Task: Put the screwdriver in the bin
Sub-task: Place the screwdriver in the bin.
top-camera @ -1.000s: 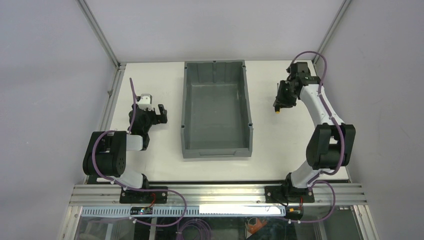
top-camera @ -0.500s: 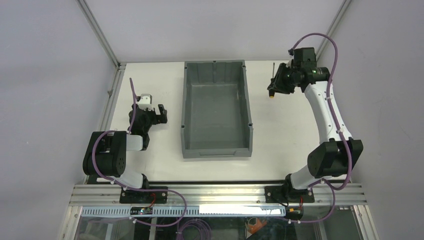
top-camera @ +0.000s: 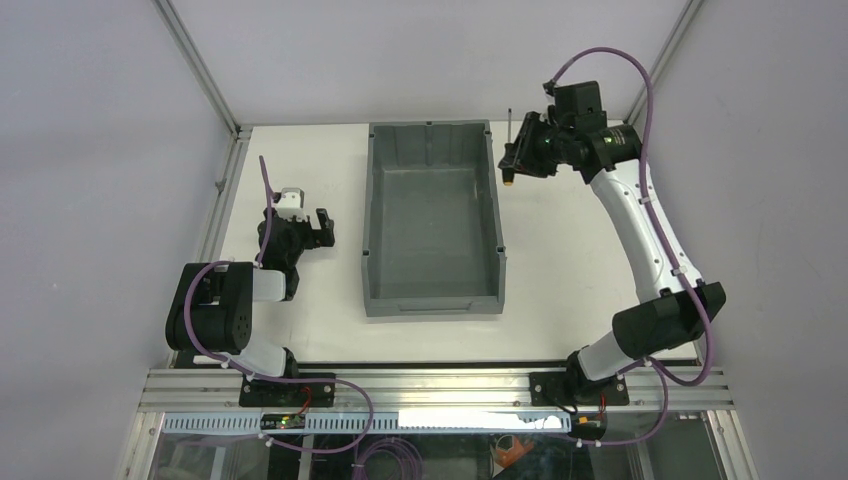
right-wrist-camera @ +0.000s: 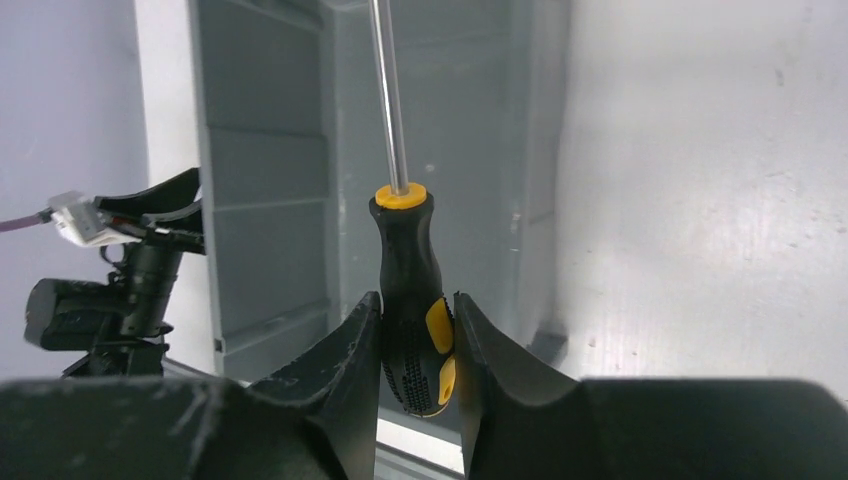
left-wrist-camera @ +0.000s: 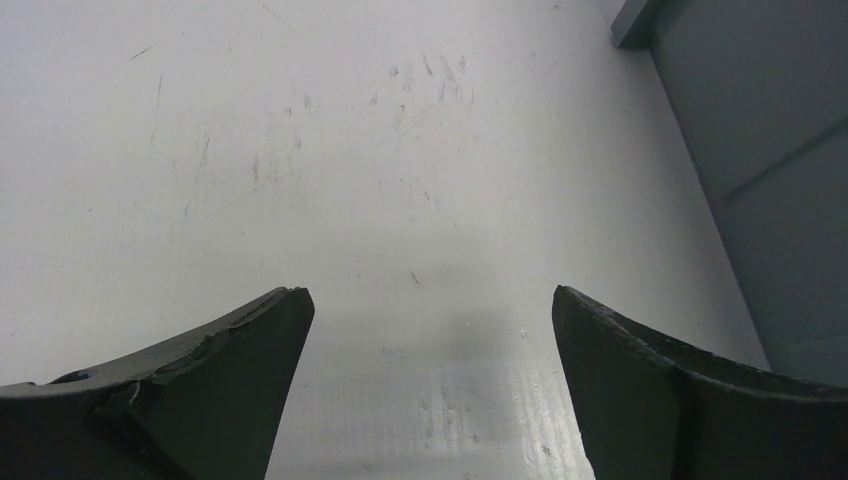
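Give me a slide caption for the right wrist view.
Right gripper clamps the screwdriver by its black-and-yellow handle, with the grey bin beyond.

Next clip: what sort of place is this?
Most likely a robotics lab test cell. A white table sits inside plain panel walls on an aluminium frame, a left arm and right arm are bolted at its near edge, and the props are a grey bin and a screwdriver.

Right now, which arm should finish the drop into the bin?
Right. The right end effector grips the screwdriver near the bin, at its far right rim; the left end effector sits open and empty.
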Action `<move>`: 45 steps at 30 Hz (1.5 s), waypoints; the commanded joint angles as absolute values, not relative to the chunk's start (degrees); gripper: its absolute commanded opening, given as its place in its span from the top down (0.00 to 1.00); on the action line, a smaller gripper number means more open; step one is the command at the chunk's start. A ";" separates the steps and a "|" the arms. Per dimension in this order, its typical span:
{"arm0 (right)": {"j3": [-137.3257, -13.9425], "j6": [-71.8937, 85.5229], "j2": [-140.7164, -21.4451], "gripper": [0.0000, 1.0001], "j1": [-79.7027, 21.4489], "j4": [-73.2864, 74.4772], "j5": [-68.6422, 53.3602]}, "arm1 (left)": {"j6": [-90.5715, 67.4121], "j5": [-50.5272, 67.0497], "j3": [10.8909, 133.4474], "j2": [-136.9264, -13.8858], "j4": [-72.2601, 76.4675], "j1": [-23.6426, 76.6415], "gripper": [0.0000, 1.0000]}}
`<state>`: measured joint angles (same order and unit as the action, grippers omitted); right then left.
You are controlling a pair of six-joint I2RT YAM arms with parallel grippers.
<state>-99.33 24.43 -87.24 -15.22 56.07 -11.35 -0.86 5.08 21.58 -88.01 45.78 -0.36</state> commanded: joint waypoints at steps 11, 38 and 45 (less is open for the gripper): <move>-107.91 31.91 -97.07 1.00 -29.34 55.01 -2.99 | -1.45 6.30 21.09 -86.31 47.72 -0.09 0.01; -116.42 36.55 -123.72 1.00 -36.85 57.06 7.76 | -1.43 6.33 21.09 -86.35 47.72 -0.09 0.01; -117.07 36.83 -127.63 1.00 -37.09 56.44 7.71 | -1.45 6.34 21.09 -86.31 47.72 -0.09 0.01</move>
<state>-113.91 35.55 -126.56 -36.58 57.47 6.68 -0.86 5.08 21.58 -88.01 45.80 -0.36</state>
